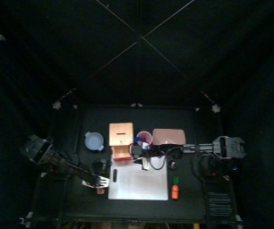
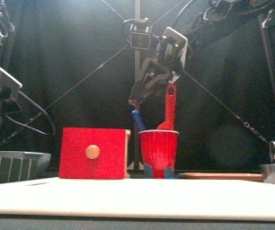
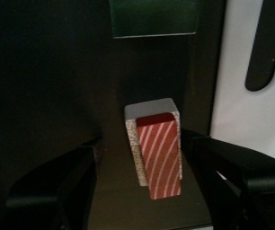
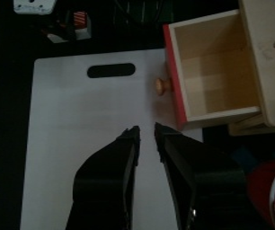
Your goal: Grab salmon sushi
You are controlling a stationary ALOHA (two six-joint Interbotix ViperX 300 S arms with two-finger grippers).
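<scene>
The salmon sushi (image 3: 159, 154) is a small oblong piece with a red-and-white striped top on a pale block. It lies on the black table right beside the white mat (image 3: 251, 117). My left gripper (image 3: 152, 184) is open, with one jaw on each side of the sushi and a gap between each jaw and it. In the top view the left gripper (image 1: 98, 182) is at the mat's (image 1: 140, 183) left edge. My right gripper (image 4: 146, 135) hangs empty above the mat (image 4: 80, 117) with its jaws almost together, near the open drawer (image 4: 212, 76).
A wooden box (image 1: 122, 141) with a red front (image 2: 94, 153) stands behind the mat, its drawer pulled out. A red cup (image 2: 158, 148) holds utensils. A blue bowl (image 1: 94, 140) and a pink tray (image 1: 167, 137) are at the back. An orange toy carrot lies on the mat's right.
</scene>
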